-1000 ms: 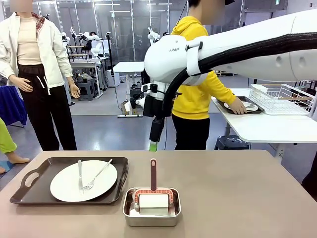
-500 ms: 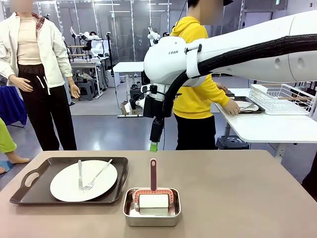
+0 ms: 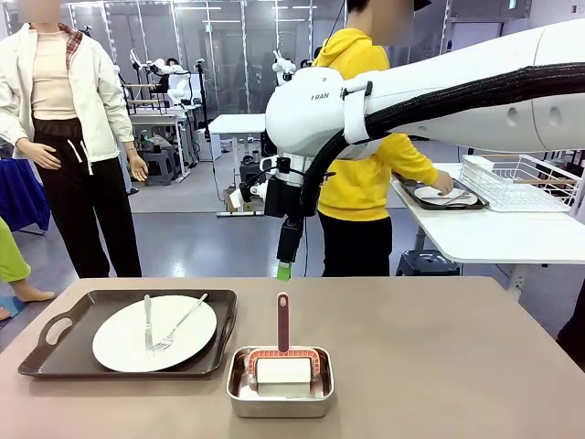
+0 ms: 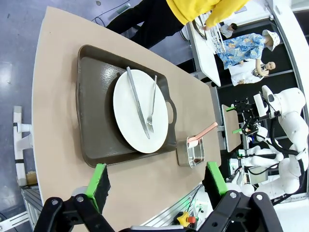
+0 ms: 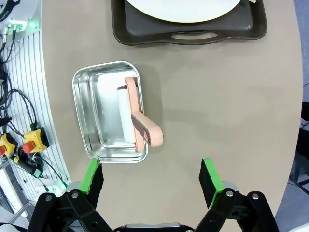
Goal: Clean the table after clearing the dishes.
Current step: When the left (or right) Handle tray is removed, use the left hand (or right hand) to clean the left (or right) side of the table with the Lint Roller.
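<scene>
One tray point(image 3: 46, 352) with its plate point(image 3: 119, 343) is parked at the table's point(image 3: 439, 366) near left, yet to be cleared. Left gripper point(image 4: 157, 178) and right gripper point(image 5: 151, 176) are held wide open above, nothing gripped, probably waiting.

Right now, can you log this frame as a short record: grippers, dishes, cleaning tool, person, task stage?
left gripper: open, empty, high over the table
right gripper: open, empty, raised near the steel pan
near tray: on the table, carrying a white plate with fork and knife
second tray: on the white table, person's hand at it
steel pan: on the table, holding a pink-handled roller
stage: near tray not yet cleared, wiping not begun
</scene>
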`<state>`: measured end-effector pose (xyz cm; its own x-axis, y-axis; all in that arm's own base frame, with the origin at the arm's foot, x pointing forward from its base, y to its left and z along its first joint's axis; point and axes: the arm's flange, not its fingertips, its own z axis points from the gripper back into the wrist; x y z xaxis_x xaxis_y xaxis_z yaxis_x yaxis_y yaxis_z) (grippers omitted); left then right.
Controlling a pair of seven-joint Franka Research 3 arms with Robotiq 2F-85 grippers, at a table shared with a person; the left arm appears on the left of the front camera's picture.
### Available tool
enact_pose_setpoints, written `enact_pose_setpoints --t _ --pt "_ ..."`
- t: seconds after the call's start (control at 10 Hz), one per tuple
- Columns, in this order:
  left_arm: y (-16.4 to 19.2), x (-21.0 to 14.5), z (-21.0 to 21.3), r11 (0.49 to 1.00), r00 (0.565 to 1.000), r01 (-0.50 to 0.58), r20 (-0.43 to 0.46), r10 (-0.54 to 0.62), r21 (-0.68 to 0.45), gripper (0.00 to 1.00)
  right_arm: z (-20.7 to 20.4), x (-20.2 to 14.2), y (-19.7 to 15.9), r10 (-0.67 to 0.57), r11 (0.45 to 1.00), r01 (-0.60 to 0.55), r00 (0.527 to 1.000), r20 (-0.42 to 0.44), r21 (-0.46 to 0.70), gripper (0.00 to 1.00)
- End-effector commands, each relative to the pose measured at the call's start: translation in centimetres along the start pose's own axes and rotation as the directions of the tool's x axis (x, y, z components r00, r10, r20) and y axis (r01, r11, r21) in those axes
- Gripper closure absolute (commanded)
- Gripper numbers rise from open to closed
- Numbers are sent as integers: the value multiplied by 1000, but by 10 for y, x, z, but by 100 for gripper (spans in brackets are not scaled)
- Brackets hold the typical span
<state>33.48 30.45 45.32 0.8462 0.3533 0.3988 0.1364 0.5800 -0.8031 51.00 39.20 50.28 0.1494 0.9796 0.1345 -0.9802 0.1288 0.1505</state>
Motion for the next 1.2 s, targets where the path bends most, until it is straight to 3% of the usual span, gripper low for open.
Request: enact_pose_setpoints --t 0.0,0.2,0.3,1.1 --pt "0 -2 3 1000 1000 4 -9 -4 5 0 0 0 0 0 1000 0 1000 0 0 0" --pt "0 -2 3 1000 1000 4 -9 -4 5 0 -10 10 -6 72 996 -70 997 -42 52 0" --pt "0 -2 3 1000 1000 4 -9 -4 5 0 -16 10 -6 103 991 -101 994 -23 82 0" --pt "0 -2 3 1000 1000 4 -9 -4 5 0 -77 14 -13 46 992 -34 993 -105 120 0"
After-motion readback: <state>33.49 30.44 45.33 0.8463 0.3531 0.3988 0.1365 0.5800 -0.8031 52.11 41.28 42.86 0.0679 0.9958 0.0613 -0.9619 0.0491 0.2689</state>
